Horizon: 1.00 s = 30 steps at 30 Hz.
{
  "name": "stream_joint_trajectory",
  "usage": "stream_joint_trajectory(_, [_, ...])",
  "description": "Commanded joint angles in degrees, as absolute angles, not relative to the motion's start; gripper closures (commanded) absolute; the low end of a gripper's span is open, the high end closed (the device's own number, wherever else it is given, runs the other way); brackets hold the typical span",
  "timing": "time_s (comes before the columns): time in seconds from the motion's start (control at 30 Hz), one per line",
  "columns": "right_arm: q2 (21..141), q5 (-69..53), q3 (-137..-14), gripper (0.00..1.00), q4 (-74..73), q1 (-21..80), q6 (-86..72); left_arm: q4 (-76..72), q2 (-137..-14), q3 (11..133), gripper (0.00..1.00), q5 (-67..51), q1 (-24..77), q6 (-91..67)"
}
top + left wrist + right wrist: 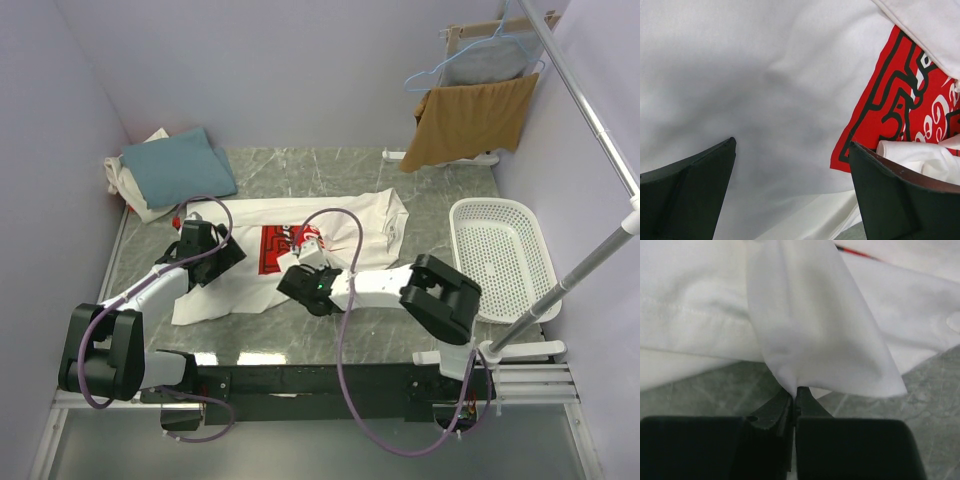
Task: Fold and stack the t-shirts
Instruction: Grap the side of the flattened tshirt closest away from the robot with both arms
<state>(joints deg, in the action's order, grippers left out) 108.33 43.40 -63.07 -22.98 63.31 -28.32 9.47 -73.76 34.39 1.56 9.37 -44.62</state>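
A white t-shirt (370,215) with a red chest print (272,248) lies spread across the marble table (330,170). My right gripper (303,268) is at the shirt's near edge. In the right wrist view that gripper (796,390) is shut on a pinched fold of white cloth (810,330) just above the table (705,385). My left gripper (215,250) hovers over the shirt's left part. It stands open (792,145) above plain white cloth (765,75), with the red print (890,100) to its right. A folded teal-blue t-shirt (178,165) rests on an off-white one (140,205) at the back left.
A white plastic basket (462,205) stands at the right of the table. A tan-brown cloth (475,120) hangs on a rack at the back right, with a grey garment (480,62) on a blue hanger behind it. A metal pole (590,110) slants along the right side.
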Motion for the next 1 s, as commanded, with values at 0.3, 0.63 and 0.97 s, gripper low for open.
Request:
stream_joint_trajectory(0.3, [66.91,20.41,-50.99,1.00,-42.18,62.58,-43.85,11.25,-68.22,34.98,0.01,0.71,10.19,-43.33])
stream_joint_trajectory(0.63, [48.88,1.16,-38.86,1.00,-48.08,62.58,-55.28,19.16,-57.67,35.25,0.01,-2.19,10.46,-42.19])
stream_joint_trajectory(0.97, [46.67,20.02,-43.03,0.48,-71.89,62.84,-72.60,24.34,-55.02,39.02,0.01,2.37,10.55,-42.01])
